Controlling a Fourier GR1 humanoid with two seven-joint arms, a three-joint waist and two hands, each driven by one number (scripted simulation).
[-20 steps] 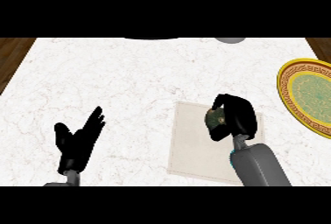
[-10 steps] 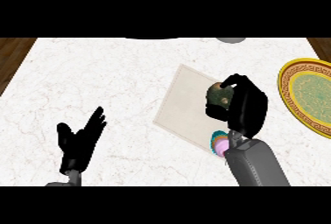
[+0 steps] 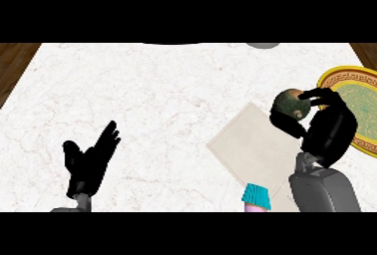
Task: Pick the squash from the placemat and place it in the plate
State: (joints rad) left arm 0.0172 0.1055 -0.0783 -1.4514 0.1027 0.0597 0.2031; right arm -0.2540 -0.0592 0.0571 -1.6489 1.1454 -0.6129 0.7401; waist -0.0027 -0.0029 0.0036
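The squash, dark green with a tan patch, is held above the counter in my right hand, whose fingers and thumb curl round it. It hangs just left of the plate, a yellow-rimmed dish with a green patterned centre at the right edge, partly cut off. The cream placemat lies skewed like a diamond under and left of the hand. My left hand stands open with fingers up at the lower left.
A cupcake with a teal wrapper and pink top sits at the lower edge next to my right forearm. A grey round object shows at the counter's far edge. Wooden floor borders the white marble counter on both sides.
My right hand has carried the squash up and to the right, toward the plate. The placemat has turned and shifted on the counter. The cupcake has come into view. The left hand stayed still.
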